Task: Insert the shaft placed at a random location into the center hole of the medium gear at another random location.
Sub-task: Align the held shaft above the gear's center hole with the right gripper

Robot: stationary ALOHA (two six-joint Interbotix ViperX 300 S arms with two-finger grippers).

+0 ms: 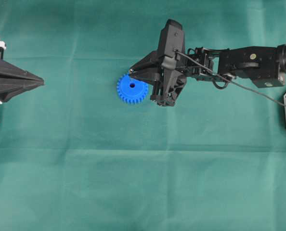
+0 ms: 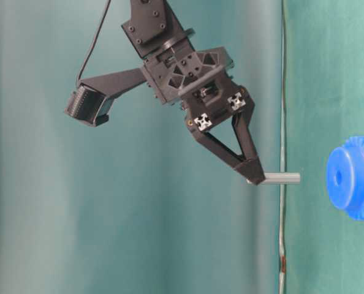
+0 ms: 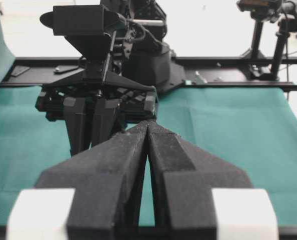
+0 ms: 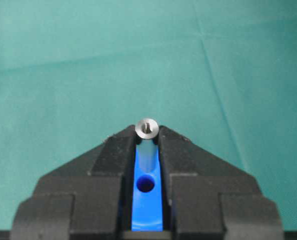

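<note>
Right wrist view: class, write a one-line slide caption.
Right gripper holds the shaft upright above the blue medium gear, whose center hole shows between the fingers.

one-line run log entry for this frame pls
right hand: shut on shaft | shaft: clear of medium gear, not yet in center hole | left hand: shut, empty, parked apart from gear

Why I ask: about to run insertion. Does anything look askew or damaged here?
Nothing stands out. The right gripper pinches the shaft squarely at its jaw tips, above the medium gear, which lies flat and intact on the green cloth. The center hole shows clear between the jaws. The left gripper is parked shut.
</note>
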